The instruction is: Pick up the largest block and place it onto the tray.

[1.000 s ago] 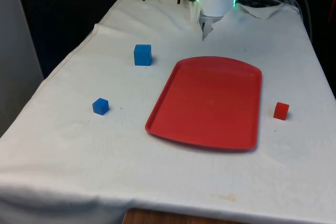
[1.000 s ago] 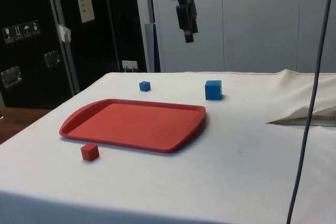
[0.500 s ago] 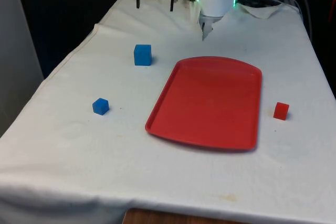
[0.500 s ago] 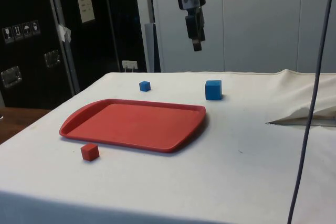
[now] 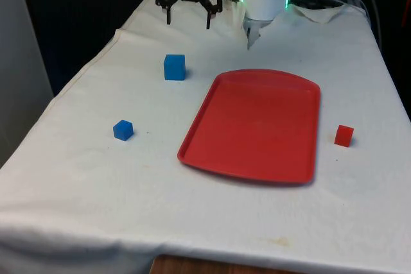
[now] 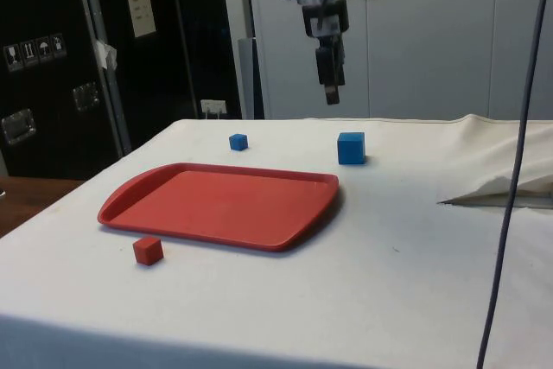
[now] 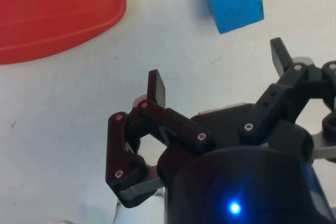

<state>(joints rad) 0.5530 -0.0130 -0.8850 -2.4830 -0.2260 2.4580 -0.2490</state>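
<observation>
Overhead, jaws spread wide — large blue block below, untouched.

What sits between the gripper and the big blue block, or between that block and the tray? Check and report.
Nothing visible. The gripper, open and empty, hangs above bare cloth beside the large blue block. Only bare cloth lies between that block and the red tray; the small blue block sits off that path.
</observation>
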